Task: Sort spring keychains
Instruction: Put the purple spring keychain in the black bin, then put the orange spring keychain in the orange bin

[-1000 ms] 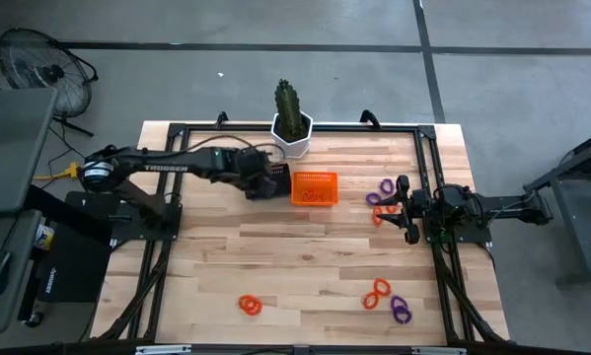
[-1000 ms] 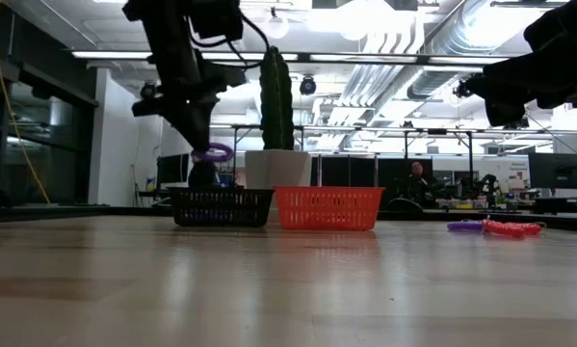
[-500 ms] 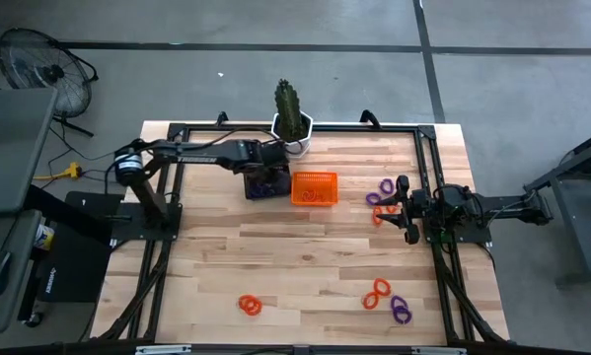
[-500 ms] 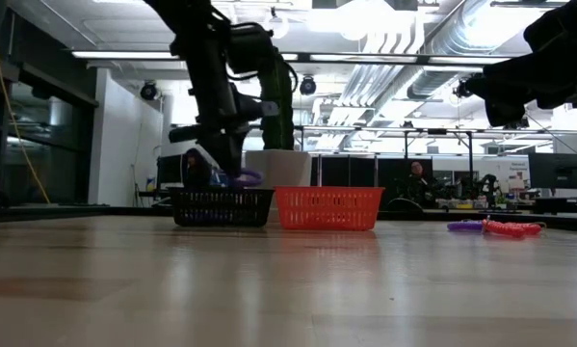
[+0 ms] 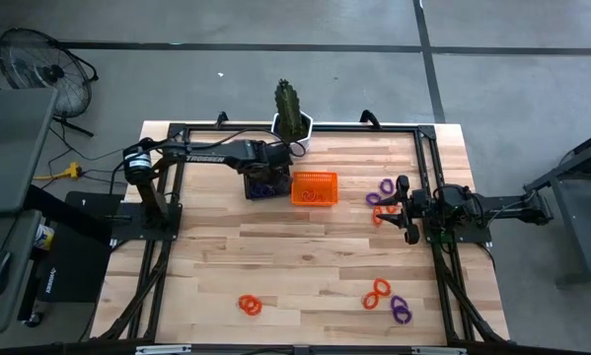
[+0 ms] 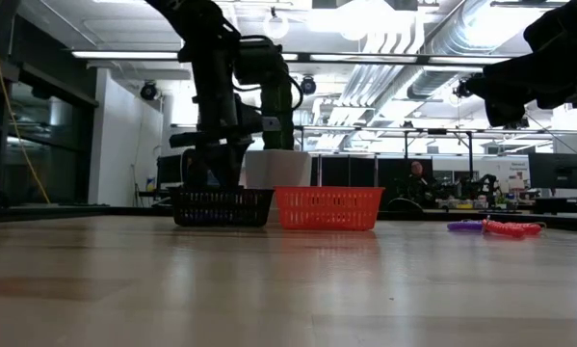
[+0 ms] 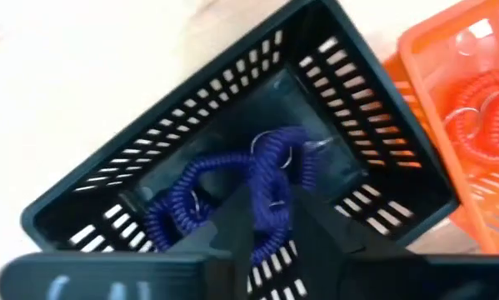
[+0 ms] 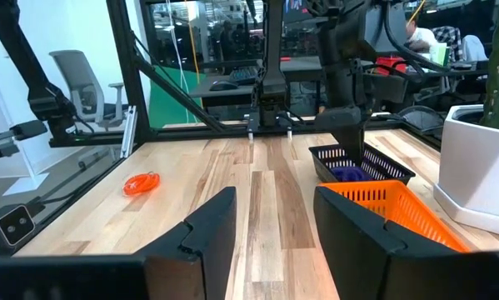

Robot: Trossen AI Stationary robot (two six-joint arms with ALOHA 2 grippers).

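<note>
My left gripper point(image 7: 272, 198) points down into the black mesh basket point(image 7: 191, 100), which stands beside the orange mesh basket point(image 5: 314, 187) at the table's far middle. Its fingers stand slightly apart, and a purple spring keychain point(image 7: 270, 162) runs up between them. Another purple keychain point(image 7: 178, 196) lies on the basket floor. An orange keychain point(image 7: 474, 108) lies in the orange basket. Loose purple point(image 5: 382, 187) and orange point(image 5: 250, 305) keychains lie on the table. My right gripper point(image 8: 270, 242) waits open at the right edge. My left gripper comes from above with a finger on either side of the purple keychain's coil point(image 7: 266, 217). I cannot tell whether the fingers touch it. The coil's far end point(image 7: 278, 142) lies down inside the black basket.
A cactus in a white pot point(image 5: 292, 123) stands just behind the baskets. More keychains lie near the right front, orange point(image 5: 377, 293) and purple point(image 5: 401, 310). The middle of the wooden table point(image 5: 305, 247) is bare.
My left gripper has gone down and a little toward the table's right edge, to the black basket. The purple keychain that hung from its fingers above the basket rim no longer shows above the rim in the low view.
</note>
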